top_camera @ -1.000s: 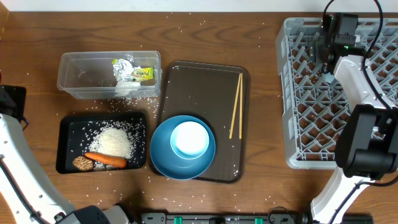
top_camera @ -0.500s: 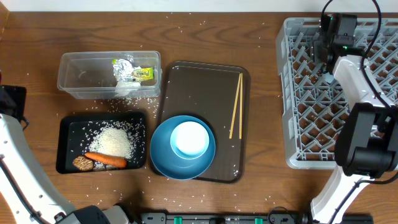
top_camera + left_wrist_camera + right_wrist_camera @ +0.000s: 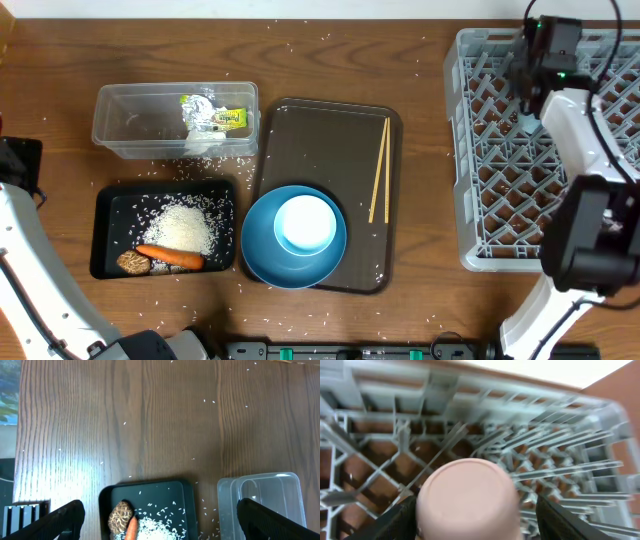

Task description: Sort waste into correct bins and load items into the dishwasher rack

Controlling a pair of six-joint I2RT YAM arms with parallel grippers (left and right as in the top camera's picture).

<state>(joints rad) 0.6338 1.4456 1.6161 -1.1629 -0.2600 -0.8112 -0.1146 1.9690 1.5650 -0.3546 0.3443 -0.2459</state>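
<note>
- Blue plate (image 3: 262, 252): sits on the near end of the brown serving tray (image 3: 320, 135), its near-left edge overhanging the tray. The white bowl (image 3: 305, 223) stands upright inside it.
- Black tray (image 3: 105, 225): on the table (image 3: 330, 60), left of the blue plate. It holds a pile of white rice (image 3: 185, 227). The carrot (image 3: 170, 256) lies along the near edge, and the brown lump (image 3: 132, 263) touches its left end.
- Chopsticks (image 3: 379, 170): lie side by side along the right side of the brown serving tray, pointing near to far.
- Clear tub (image 3: 125, 130): beyond the black tray, holding the crumpled wrapper (image 3: 210, 115) at its right end. Loose rice grains lie scattered on the table around both bins.
- Left end effector (image 3: 160, 507): released, fingers spread wide with nothing between them. It hangs above the bare table to the left of the two bins.
- Dishwasher rack (image 3: 480, 200): on the right side of the table.
- Right end effector (image 3: 476, 522): over the far part of the dishwasher rack, drawing away from the white-pinkish cup (image 3: 467, 492). The cup is inverted, base toward the wrist camera, in the rack. That view is blurred.
</note>
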